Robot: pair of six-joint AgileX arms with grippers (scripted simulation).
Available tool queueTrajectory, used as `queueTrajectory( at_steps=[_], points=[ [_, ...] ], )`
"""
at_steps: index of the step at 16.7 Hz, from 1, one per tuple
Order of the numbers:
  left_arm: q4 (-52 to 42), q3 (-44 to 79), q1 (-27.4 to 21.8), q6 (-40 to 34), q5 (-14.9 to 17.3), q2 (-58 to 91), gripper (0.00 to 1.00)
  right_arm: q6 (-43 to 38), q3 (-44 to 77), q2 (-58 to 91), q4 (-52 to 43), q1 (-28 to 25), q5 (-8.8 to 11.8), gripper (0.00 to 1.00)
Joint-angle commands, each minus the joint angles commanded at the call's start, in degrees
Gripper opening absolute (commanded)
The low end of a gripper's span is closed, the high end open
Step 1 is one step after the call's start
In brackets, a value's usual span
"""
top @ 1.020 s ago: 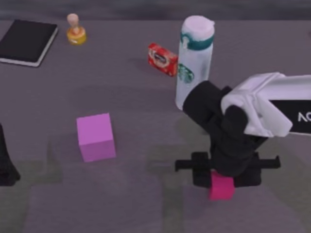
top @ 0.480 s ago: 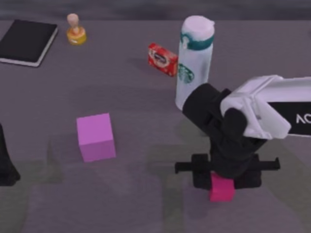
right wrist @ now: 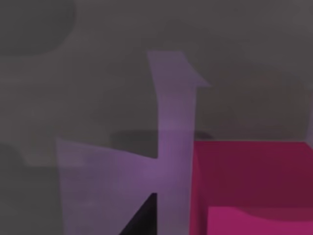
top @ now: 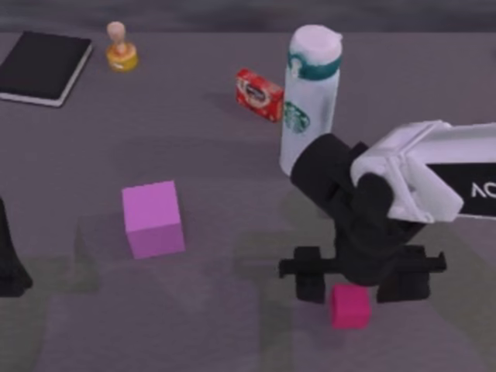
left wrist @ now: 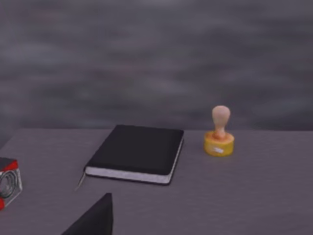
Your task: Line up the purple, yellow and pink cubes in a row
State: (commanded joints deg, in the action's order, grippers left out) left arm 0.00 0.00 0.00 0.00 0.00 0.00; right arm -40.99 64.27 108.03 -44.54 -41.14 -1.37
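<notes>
Pink cube [top: 349, 306] just getting dropped off
Right gripper [top: 350, 280] is spreading open around it, apparently letting go; purple cube [top: 153, 218] is sitting well left.

A wide open stretch of table [top: 232, 201] is left between the purple cube [top: 153, 218] and the right gripper [top: 350, 285]. Behind that arm, passage is blocked by the tall white tumbler [top: 308, 97] and the red printed box [top: 260, 94] beside it
</notes>
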Motion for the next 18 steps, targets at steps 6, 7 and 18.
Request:
queueTrajectory(
  at_steps=[6, 7, 18],
  points=[
    [0.0, 0.0, 0.0, 0.0, 0.0, 0.0, 1.0, 0.0, 0.0, 0.0, 0.0, 0.0, 0.0, 1.0],
    [0.0, 0.0, 0.0, 0.0, 0.0, 0.0, 1.0, 0.0, 0.0, 0.0, 0.0, 0.0, 0.0, 1.0],
    [0.0, 0.0, 0.0, 0.0, 0.0, 0.0, 1.0, -0.1, 8.7, -5.9, -14.8, -0.7, 0.0, 1.0]
  ],
)
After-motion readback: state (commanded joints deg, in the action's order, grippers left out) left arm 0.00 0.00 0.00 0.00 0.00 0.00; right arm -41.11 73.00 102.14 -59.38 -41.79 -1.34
